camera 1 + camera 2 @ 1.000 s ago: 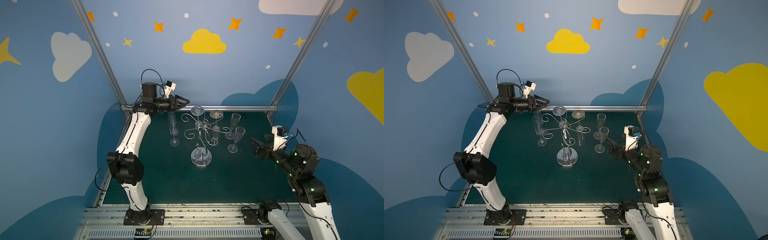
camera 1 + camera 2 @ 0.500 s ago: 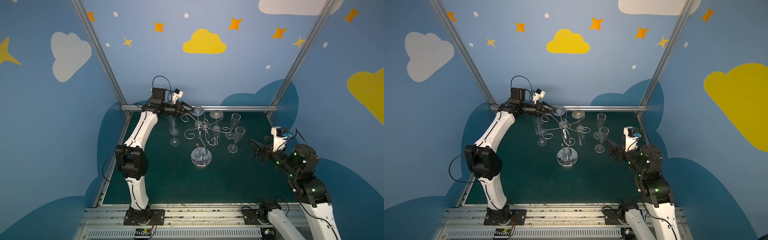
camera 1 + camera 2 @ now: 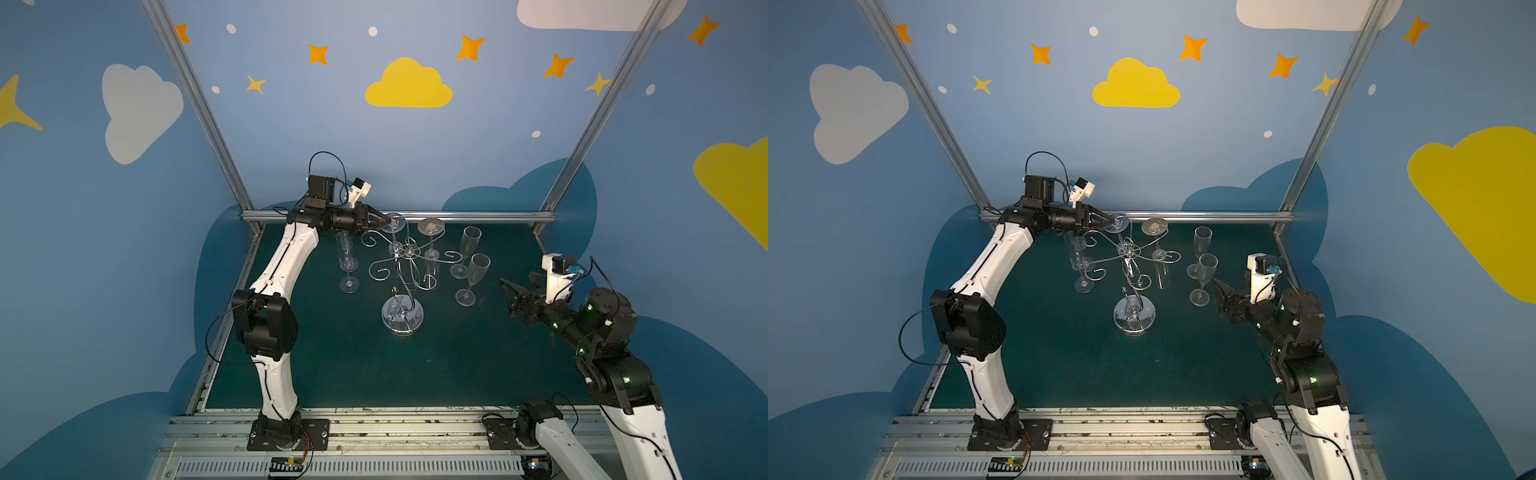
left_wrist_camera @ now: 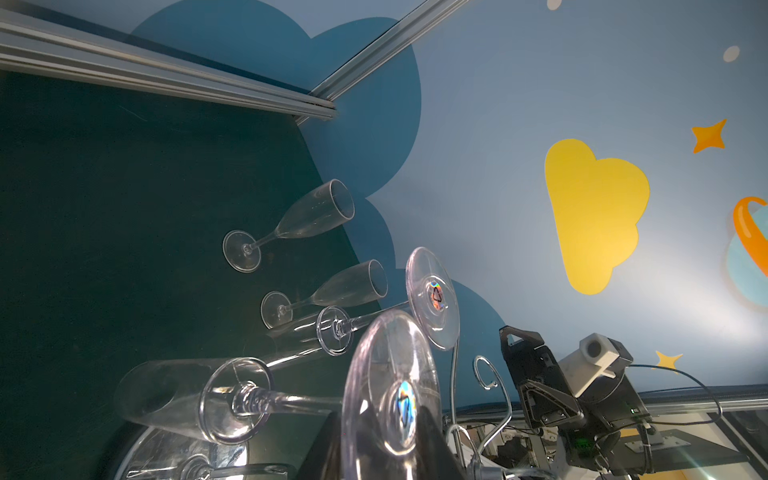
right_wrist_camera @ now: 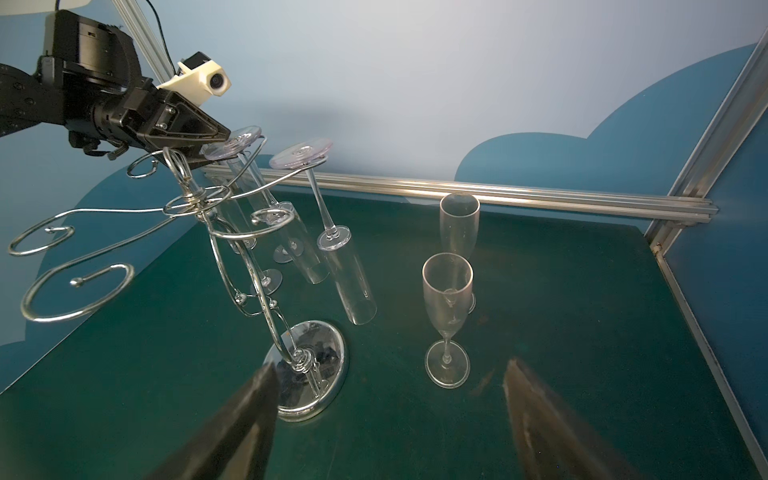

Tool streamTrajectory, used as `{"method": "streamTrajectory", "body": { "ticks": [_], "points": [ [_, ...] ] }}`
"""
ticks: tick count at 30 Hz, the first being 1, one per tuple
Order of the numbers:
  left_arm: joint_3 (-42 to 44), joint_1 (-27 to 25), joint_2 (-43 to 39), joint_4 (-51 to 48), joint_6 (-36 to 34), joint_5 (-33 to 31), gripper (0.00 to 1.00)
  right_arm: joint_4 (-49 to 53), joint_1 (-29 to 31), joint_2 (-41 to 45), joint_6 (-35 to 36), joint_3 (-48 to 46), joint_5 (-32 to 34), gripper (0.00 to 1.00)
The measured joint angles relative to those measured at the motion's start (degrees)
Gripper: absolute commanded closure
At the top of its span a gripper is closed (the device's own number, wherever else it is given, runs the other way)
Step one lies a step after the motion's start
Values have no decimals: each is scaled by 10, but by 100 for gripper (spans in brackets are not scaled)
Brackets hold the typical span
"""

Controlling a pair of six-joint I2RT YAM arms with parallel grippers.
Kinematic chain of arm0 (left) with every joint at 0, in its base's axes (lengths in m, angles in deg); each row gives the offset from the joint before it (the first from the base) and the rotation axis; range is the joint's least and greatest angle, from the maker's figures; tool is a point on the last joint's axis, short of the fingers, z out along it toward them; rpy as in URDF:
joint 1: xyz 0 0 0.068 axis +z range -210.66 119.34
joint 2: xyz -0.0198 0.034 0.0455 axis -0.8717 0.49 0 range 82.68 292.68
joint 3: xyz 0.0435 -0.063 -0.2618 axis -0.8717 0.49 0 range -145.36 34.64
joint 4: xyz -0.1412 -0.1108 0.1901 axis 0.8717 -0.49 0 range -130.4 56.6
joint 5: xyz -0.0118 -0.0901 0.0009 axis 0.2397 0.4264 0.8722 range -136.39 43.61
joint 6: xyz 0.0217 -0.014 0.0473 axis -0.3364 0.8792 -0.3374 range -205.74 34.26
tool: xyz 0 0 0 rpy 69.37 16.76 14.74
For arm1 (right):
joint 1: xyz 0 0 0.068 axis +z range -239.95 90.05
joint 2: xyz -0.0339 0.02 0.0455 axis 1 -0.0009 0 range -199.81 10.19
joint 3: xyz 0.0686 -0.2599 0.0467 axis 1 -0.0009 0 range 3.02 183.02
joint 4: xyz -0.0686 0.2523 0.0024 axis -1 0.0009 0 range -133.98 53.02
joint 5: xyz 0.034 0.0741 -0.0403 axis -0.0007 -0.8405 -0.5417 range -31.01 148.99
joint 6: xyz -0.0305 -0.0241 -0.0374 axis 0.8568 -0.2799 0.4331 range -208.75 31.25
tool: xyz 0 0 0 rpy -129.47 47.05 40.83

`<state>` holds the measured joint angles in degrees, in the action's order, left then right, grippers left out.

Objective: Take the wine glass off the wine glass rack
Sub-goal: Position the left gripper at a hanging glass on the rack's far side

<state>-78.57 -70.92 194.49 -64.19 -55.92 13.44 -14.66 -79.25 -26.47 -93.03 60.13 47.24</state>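
Note:
The wine glass rack (image 3: 409,253) stands mid-table on a round shiny base (image 3: 402,318). Two clear wine glasses hang upside down from its far arms. My left gripper (image 3: 384,219) reaches in level from the left, shut on the round foot of the nearer hanging wine glass (image 3: 395,222). In the left wrist view that foot (image 4: 390,399) sits with its round face showing between the dark fingers (image 4: 326,453). From the right wrist view the foot (image 5: 235,141) is pinched from above and below. The second hung glass (image 3: 431,227) is untouched. My right gripper (image 3: 509,297) stays open, low at the right, holding nothing.
Two flutes (image 3: 347,257) stand upright left of the rack, under my left wrist. Two more (image 3: 469,249) (image 3: 476,274) stand to its right, near my right gripper. Empty scroll arms (image 5: 75,291) jut toward the front. An aluminium rail (image 3: 478,216) edges the back.
My left arm has swung right to the rack, and its jaws have narrowed around the hanging glass's foot. The right arm has not moved.

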Motion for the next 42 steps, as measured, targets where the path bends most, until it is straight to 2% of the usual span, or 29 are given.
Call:
{"method": "streamTrajectory", "body": {
  "ticks": [6,15,21,30,42],
  "points": [
    [-4,0,4,3,1,2,83,3,0,0,2,0,2,16],
    [-14,0,4,6,4,6,88,6,0,0,2,0,4,16],
    [-15,0,4,8,9,11,97,6,0,0,2,0,5,16],
    [-15,0,4,16,30,14,97,6,0,0,2,0,8,16],
    [-18,2,3,73,104,13,97,10,0,0,2,0,8,16]
  ]
}}
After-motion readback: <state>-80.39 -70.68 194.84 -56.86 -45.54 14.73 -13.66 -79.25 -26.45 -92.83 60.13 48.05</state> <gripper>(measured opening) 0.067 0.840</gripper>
